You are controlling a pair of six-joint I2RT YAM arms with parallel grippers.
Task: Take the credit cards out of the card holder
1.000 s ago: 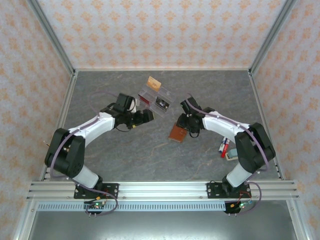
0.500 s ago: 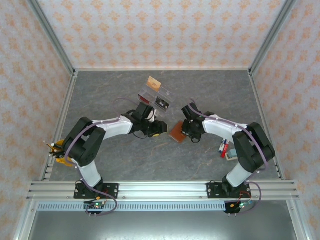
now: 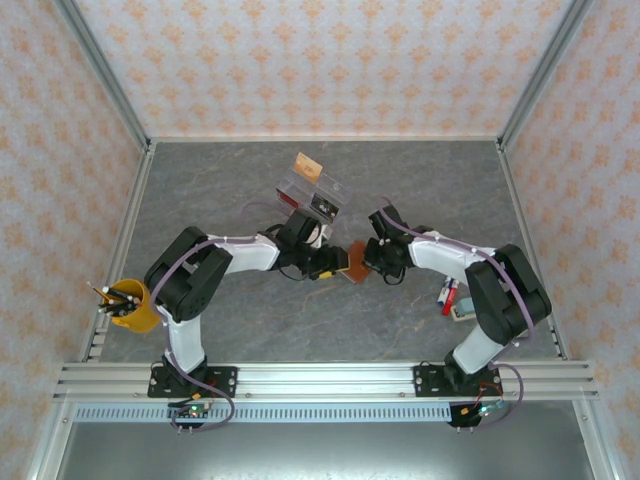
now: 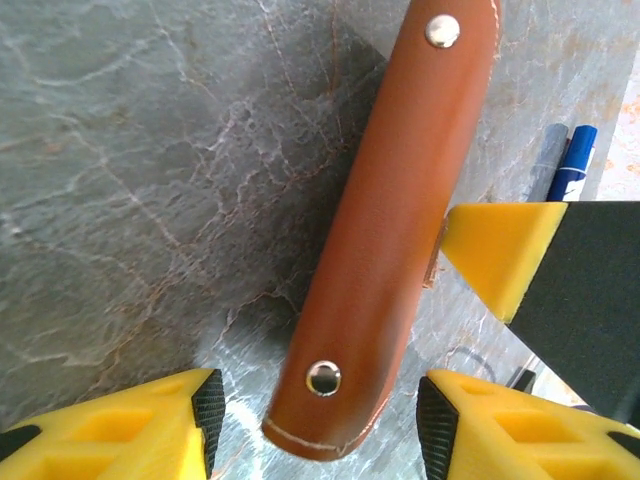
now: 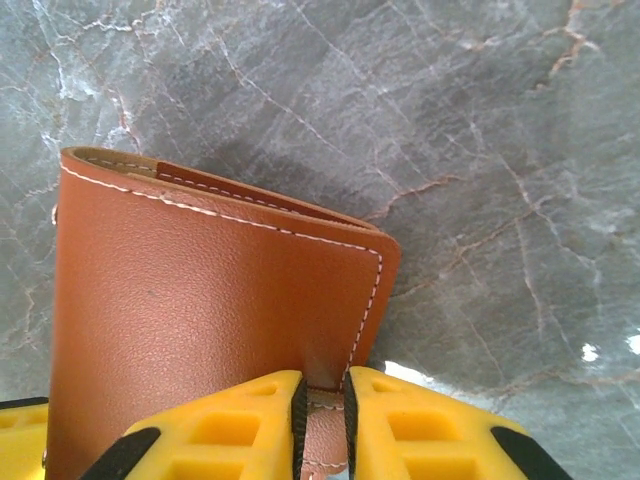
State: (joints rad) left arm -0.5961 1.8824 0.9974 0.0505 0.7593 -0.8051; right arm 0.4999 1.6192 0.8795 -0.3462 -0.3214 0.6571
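1. Folded card holder [image 3: 355, 266] sits mid-table, with bare tabletop [image 3: 300, 320] on the near side.
2. Jaws: right gripper [image 5: 322, 400] pinches its stitched edge; left gripper [image 4: 315, 420] is spread, straddling its spine end.
3. Obstacles: clear case [image 3: 312, 195] just behind, pens [image 3: 449, 292] to the right.

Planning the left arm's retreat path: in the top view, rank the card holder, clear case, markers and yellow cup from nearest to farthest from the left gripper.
1. card holder, at the left gripper, table centre.
2. clear case, just behind.
3. markers, off to the right.
4. yellow cup, far left.
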